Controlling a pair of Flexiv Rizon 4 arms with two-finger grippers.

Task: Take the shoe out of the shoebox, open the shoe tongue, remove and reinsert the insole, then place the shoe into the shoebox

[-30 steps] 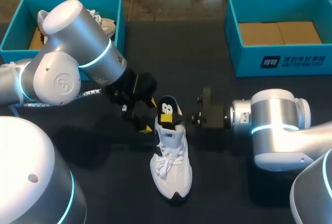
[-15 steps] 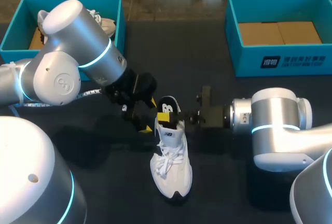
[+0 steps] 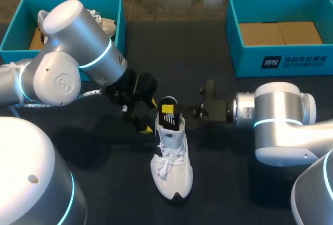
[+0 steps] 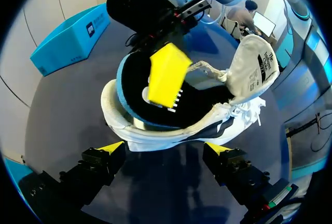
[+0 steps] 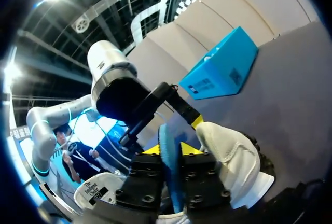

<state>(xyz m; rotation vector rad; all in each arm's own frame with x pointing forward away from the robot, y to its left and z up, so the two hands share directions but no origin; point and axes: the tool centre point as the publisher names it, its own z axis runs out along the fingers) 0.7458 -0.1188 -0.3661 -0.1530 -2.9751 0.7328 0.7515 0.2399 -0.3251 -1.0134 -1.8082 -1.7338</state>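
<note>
Head view: white shoe [image 3: 171, 167] upright on the table [image 3: 218, 183], right gripper [image 3: 183, 114] pinching the black insole [image 3: 167, 111] standing out of its heel, left gripper [image 3: 150, 115] spread just beside; left wrist: right gripper's yellow fingertip [image 4: 166, 76] on insole, print unreadable; right wrist: insole's blue edge clamped between both fingers [image 5: 148, 180].

Head view: high and behind, looking down at the table [image 3: 218, 63], shoe [image 3: 170, 162] central. Left and right wrist views: close to the shoe, facing it from opposite sides. All three share the shoe.
</note>
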